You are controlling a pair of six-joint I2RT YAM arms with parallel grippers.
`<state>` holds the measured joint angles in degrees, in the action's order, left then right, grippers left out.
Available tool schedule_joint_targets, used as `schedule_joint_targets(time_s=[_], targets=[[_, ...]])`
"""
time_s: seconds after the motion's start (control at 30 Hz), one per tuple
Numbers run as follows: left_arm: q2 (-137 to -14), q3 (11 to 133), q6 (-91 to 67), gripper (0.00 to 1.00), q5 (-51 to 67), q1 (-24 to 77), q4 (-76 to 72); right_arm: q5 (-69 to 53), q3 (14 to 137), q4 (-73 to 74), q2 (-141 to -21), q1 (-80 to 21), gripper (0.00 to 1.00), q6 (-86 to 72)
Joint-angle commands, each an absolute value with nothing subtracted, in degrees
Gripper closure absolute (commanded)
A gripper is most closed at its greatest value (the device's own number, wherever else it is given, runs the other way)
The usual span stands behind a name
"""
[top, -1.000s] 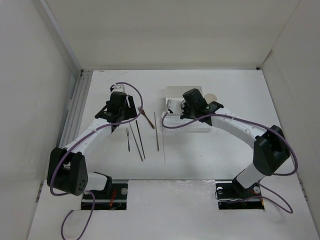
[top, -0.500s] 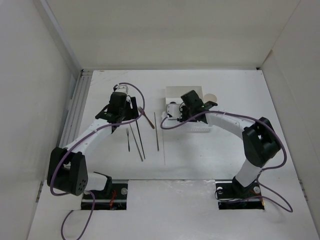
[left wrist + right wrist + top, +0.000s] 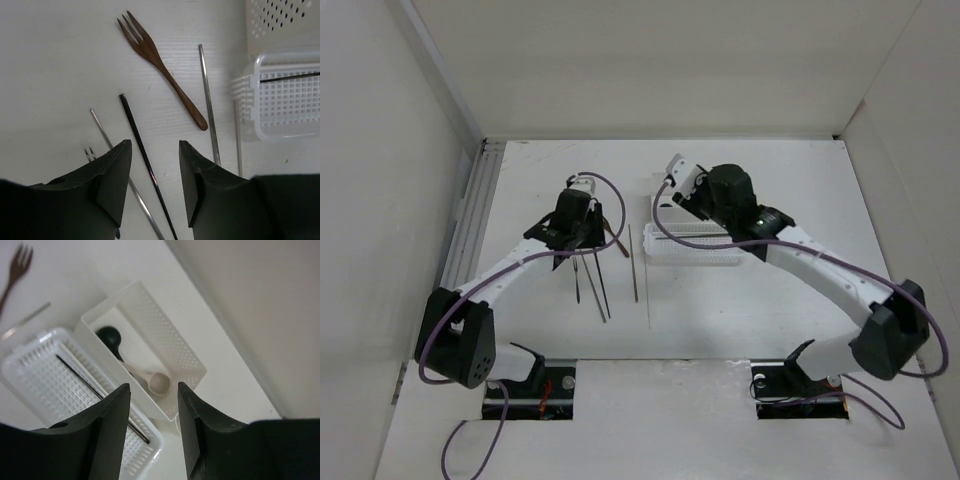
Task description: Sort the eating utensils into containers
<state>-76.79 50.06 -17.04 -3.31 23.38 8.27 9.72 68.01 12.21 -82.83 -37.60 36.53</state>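
My left gripper hangs open low over the table, a dark chopstick lying between its jaws, not gripped. Beside it lie silvery chopsticks, a brown fork and the tines of a small dark fork. My right gripper is open and empty above the white perforated box, which holds a cream spoon and a black spoon. One dark chopstick lies in the long white basket. From above, the left gripper is over the loose chopsticks, the right one to their right.
The basket sits at table centre, right of the loose utensils, with the box just behind it under my right arm. White walls enclose the table on the left, back and right. A ribbed rail runs along the left edge.
My right gripper went from shut to open and lifted back from the basket to over the box. My left gripper shifted right over the dark chopstick and its jaws narrowed.
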Motion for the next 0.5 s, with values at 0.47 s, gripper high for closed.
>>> schedule_joint_targets(time_s=[0.47], targets=[[-83.1, 45.5, -30.2, 0.65, -5.7, 26.7, 22.1, 14.2, 44.8, 8.4, -45.8, -42.1, 0.5, 6.2]])
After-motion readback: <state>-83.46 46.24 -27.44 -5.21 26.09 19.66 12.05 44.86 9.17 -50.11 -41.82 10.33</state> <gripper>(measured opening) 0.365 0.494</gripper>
